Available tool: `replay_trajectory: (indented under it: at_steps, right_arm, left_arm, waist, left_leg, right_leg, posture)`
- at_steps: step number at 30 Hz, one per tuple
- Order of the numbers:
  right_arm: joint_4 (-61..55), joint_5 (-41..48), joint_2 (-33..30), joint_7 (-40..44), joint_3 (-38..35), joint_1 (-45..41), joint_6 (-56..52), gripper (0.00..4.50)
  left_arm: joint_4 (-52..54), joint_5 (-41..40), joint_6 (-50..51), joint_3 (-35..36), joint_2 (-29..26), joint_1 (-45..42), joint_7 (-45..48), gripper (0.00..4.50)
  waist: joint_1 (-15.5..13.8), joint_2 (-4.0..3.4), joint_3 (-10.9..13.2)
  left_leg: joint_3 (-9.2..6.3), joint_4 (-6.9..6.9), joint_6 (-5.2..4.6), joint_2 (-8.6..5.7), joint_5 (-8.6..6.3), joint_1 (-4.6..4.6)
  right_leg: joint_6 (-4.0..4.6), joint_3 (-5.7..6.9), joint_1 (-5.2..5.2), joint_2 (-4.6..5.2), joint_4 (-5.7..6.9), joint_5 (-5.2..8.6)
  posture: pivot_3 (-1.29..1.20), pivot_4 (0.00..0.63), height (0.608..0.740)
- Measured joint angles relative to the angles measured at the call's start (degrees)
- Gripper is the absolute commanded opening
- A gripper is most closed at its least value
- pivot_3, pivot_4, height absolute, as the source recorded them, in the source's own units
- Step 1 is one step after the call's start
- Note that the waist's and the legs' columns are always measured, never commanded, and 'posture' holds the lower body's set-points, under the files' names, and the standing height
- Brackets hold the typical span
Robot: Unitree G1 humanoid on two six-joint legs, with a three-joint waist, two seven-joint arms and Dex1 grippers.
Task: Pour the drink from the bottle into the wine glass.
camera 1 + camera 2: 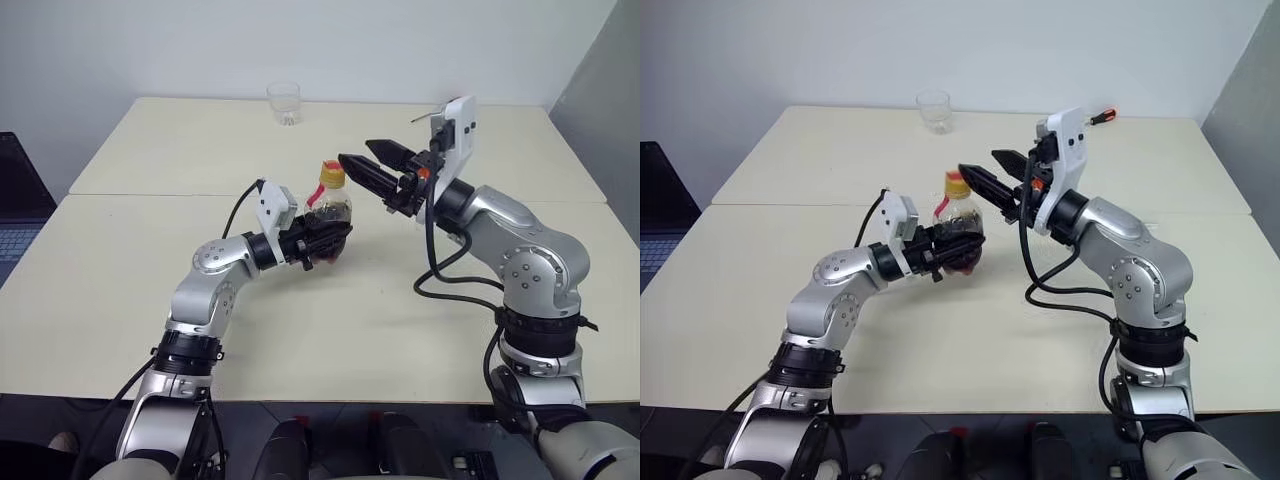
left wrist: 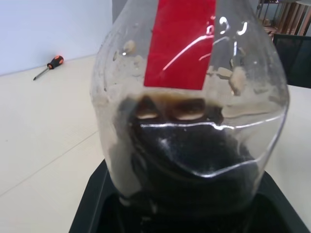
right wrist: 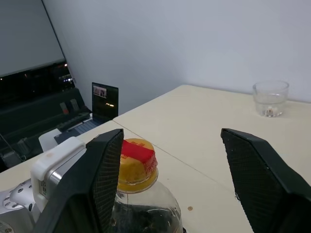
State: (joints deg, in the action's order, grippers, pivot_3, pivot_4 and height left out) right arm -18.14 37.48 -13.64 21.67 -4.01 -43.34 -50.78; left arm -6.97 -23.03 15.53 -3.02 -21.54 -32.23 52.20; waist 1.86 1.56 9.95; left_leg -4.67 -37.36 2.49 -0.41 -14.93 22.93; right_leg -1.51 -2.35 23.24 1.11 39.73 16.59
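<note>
Clamped around the rounded body of the small squat clear plastic bottle (image 1: pixel 330 212), my left gripper (image 1: pixel 322 240) holds it upright well above the cream table (image 1: pixel 150 290), fingers pressed against its lower half from my left side. Dark reddish-brown drink (image 2: pixel 194 160) fills the bottom part of the bottle, a red label strip (image 2: pixel 181 43) runs up toward the neck, and the yellow cap (image 3: pixel 136 162) is on, with a red strip across its top.

My right gripper (image 1: pixel 372 166) hangs a little higher and to the right of the bottle, pointing across at the cap. Its two black fingers (image 3: pixel 97 184) are spread wide apart, with the cap near one of them and nothing pinched between them.

At the far edge of the table, well apart from both arms, stands a short clear tumbler (image 1: pixel 284 103). A screwdriver with an orange and black handle (image 2: pixel 49 65) lies on the tabletop toward the far right side. A dark laptop (image 3: pixel 104 99) sits off the table's left side.
</note>
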Motion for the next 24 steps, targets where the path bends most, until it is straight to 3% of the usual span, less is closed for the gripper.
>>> replay_trajectory:
  at_steps: [24]
  right_arm:
    - [5.02, -3.24, 1.00, 3.17, 6.44, -0.23, 4.32, 3.48]
  left_arm:
    - [-2.62, 0.65, -1.36, 0.00, 0.73, -1.66, 2.08, 1.95]
  waist:
    - [0.05, 0.00, 0.00]
  left_leg:
    - [-0.01, -0.01, 0.00, 0.00, 0.00, 0.00]
  right_leg:
    - [0.00, 0.01, 0.01, -0.02, 0.02, 0.00]
  posture:
    - [0.00, 0.150, 0.740]
